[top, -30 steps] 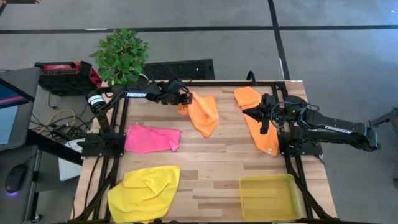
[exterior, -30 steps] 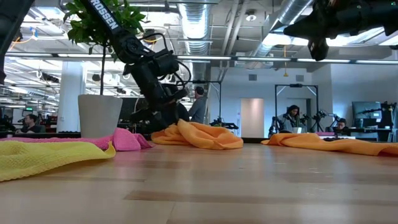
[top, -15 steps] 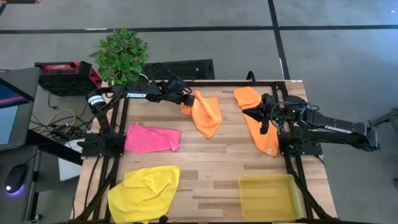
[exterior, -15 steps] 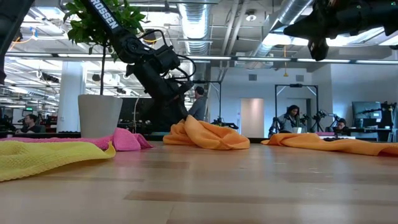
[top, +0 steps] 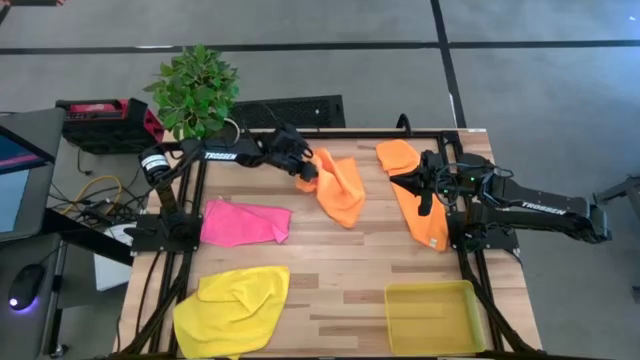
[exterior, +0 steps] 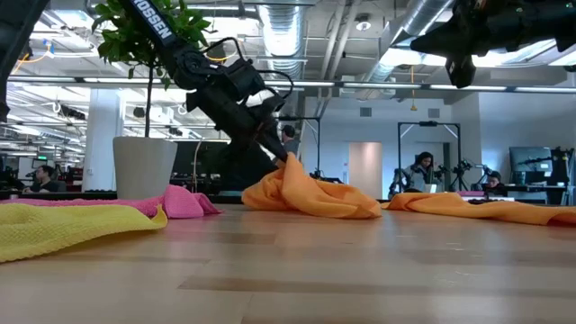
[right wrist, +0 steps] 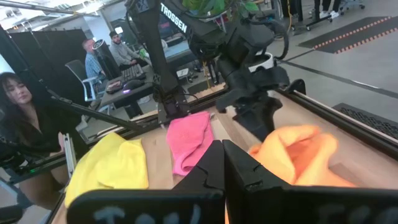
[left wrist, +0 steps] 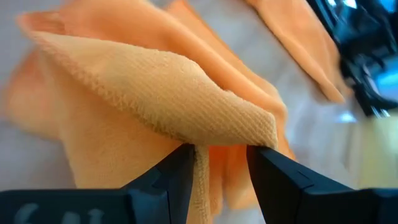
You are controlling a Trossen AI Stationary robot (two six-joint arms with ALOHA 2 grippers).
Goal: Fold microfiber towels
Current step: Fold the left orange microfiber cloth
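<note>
Over the last second the left arm has dragged the bunched orange towel (top: 340, 186) along the counter's (top: 350, 270) far edge toward its middle, a corner lifted. The left pincer (top: 310, 170) pinches that corner. This looks like repositioning before folding. The right pincer (top: 424, 196), pressed together, hovers over the second orange towel (top: 418, 207).

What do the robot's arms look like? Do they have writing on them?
Both arms are dark, nearly black, built from chunky jointed sections. The left arm and right arm each carry white TROSSEN lettering. Black cables loop along the left arm near its wrist. The left gripper has flat, angular dark jaws, and the right gripper has matching ones.
</note>
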